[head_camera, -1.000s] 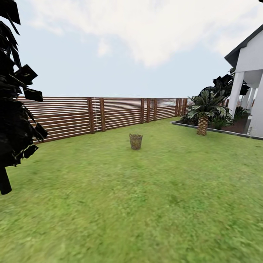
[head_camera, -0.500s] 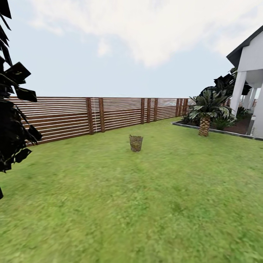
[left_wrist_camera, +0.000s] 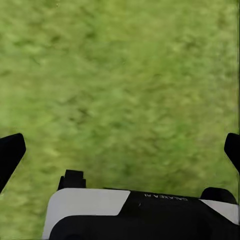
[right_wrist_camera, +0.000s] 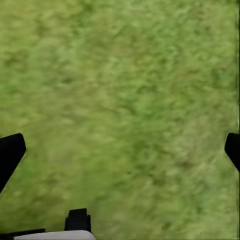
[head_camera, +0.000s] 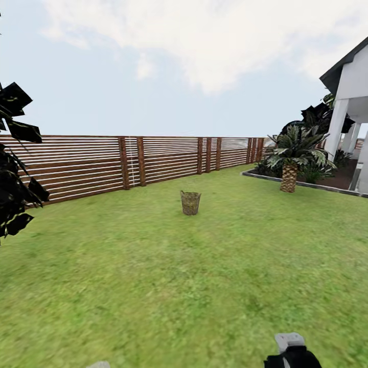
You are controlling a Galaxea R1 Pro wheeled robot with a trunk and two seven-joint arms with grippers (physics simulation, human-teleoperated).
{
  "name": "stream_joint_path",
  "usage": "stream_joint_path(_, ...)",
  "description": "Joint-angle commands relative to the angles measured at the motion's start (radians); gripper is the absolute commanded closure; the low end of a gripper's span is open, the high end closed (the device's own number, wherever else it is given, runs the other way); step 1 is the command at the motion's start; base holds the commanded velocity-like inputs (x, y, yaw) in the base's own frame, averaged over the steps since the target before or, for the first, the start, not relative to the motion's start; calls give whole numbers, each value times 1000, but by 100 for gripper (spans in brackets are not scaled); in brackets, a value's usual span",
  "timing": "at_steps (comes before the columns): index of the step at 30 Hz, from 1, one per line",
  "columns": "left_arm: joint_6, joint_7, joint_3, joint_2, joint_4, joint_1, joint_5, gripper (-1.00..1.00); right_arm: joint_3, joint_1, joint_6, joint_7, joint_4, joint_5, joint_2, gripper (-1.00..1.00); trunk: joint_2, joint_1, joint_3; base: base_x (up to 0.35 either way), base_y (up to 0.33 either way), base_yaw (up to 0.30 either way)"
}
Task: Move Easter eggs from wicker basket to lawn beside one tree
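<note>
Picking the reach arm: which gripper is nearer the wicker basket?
Neither, as far as the views show. The wicker basket stands far ahead on the lawn; left gripper and right gripper both hang open over bare grass.

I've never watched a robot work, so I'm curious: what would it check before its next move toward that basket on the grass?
1. Wicker basket in sight, upright on the lawn: ok.
2. Grass path to it free of obstacles: ok.
3. Left gripper open, holding nothing: ok.
4. Right gripper open, holding nothing: ok.
5. Eggs inside the basket: cannot tell, too far.
6. Basket within arm's reach: not ok, likely must drive closer.
</note>
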Motion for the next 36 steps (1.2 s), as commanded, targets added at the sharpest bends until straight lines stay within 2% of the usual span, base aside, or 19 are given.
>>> stream_joint_path(1,32,8,10,1,-25,-1,7,-100,0,-8,61,1,-60,1,0,-100,-1,1,-1,344,0,0)
stream_joint_path(3,71,14,21,8,-38,-21,5,-100,0,-38,107,1,-88,-1,-3,-100,-1,1,-1,344,0,0)
stream_joint_path(5,89,24,27,53,38,-88,1,-100,-2,-107,122,2,29,-2,-18,-100,-1,1,-1,344,0,0)
stream_joint_path(8,85,27,30,123,302,-244,6,-100,-3,-199,113,4,210,-5,-46,-100,-1,1,-1,343,0,0)
stream_joint_path(9,64,25,31,139,410,-335,8,-100,-3,-219,100,3,252,-6,-48,-100,-1,1,-1,302,0,0)
stream_joint_path(11,35,24,30,146,477,-421,10,-100,0,-231,91,2,277,-5,-46,-100,-1,1,-1,253,0,0)
stream_joint_path(13,21,23,29,146,506,-458,10,-100,3,-236,87,0,287,-4,-44,-100,-1,1,-1,246,0,0)
stream_joint_path(20,11,-26,22,141,531,-483,5,-100,3,-239,79,-3,302,8,-46,-100,-1,1,-1,322,0,0)
stream_joint_path(30,8,-28,21,133,541,-484,0,-100,-1,-239,61,0,301,2,-50,-100,-1,1,1,342,0,-17)
stream_joint_path(36,7,-27,23,132,541,-484,1,-100,4,-239,59,0,305,9,-47,-100,-1,1,3,343,0,-224)
